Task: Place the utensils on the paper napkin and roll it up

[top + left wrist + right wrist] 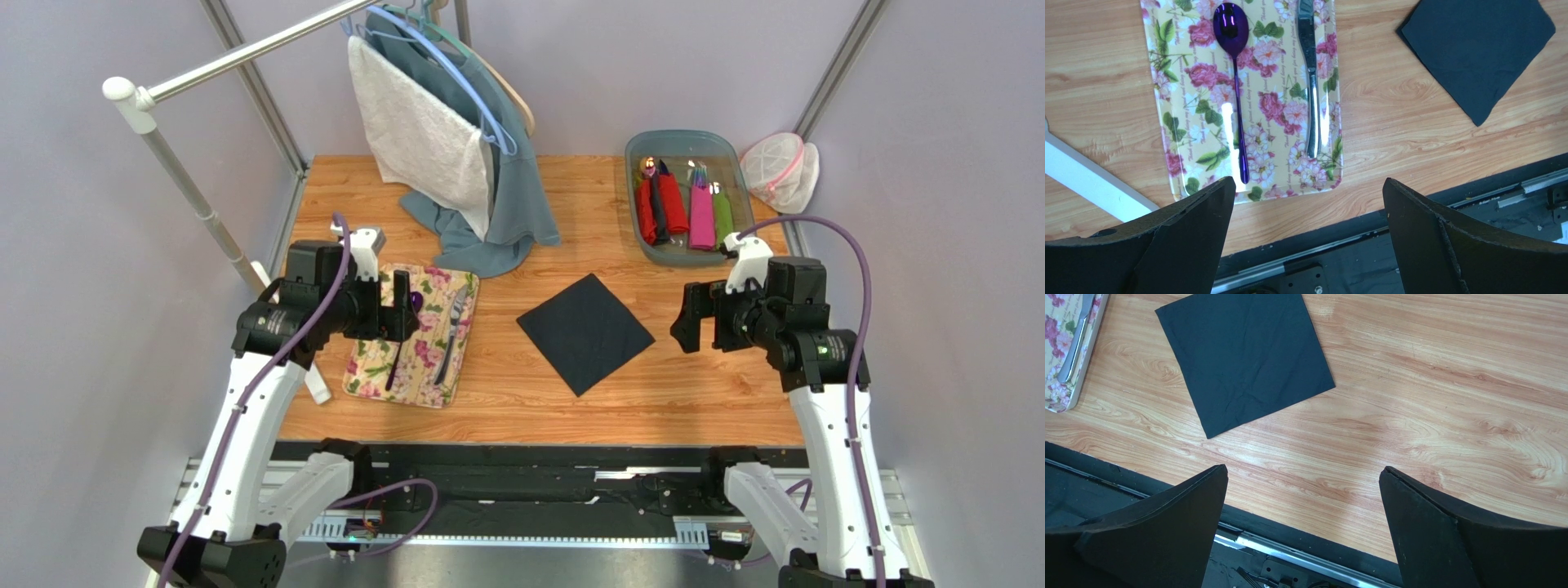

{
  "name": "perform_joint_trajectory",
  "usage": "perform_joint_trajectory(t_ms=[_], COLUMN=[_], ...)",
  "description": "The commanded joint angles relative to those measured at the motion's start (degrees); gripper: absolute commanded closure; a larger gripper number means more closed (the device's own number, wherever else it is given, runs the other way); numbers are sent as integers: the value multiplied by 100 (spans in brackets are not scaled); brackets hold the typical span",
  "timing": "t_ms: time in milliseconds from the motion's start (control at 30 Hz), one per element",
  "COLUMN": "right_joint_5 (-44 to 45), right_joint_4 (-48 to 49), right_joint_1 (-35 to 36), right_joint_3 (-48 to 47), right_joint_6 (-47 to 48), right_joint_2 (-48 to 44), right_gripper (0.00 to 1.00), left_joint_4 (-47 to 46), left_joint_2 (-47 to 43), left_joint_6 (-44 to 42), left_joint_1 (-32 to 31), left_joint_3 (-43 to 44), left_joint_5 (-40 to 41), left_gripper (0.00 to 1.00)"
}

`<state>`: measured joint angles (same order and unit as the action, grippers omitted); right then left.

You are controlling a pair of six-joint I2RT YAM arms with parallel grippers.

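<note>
Illegibly scripted floral mat (1275, 110), purple spoon (1232, 37), napkin (1478, 43) apart

The wooden surface (687, 392) carried a floral mat (426, 368) on its left side, close to the near edge, with a white bar (1088, 184) lying at an angle just beside the mat's left edge. Around the middle lay the paper napkin (584, 331), flat and turned like a diamond, well apart from the mat. A clear plastic bin (631, 184) sat at the far right corner. The hem of a teal cloth (491, 251) rested on the wood near the mat's far edge.
</note>
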<state>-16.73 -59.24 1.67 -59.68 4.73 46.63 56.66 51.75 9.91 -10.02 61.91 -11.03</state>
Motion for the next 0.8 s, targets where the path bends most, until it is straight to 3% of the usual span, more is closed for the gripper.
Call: perform_joint_trajectory(t_ms=[0, 200, 233, 400, 433, 767], right_joint_5=[-138, -190, -190, -234, -243, -269], right_joint_4=[299, 501, 554, 633, 659, 879], right_joint_1=[-27, -27, -18, -27, -27, -27], right_joint_3=[-26, -123, -131, -158, -149, -88], right_joint_6=[-25, -25, -25, 10, 19, 37], right_joint_2=[118, 478, 539, 864, 891, 1217], right_gripper=[0, 0, 0, 0, 0, 0], left_joint_4=[301, 232, 170, -268, -331, -1060], left_joint_2=[344, 801, 915, 1592, 1863, 3429], left_joint_6=[-569, -359, -297, -306, -245, 55], left_joint_1=[27, -34, -96, -640, -781, -1186], left_joint_3=[523, 402, 314, 172, 155, 49], left_joint_5=[-101, -286, -129, 302, 407, 654], left_gripper=[1, 2, 8, 21, 28, 55])
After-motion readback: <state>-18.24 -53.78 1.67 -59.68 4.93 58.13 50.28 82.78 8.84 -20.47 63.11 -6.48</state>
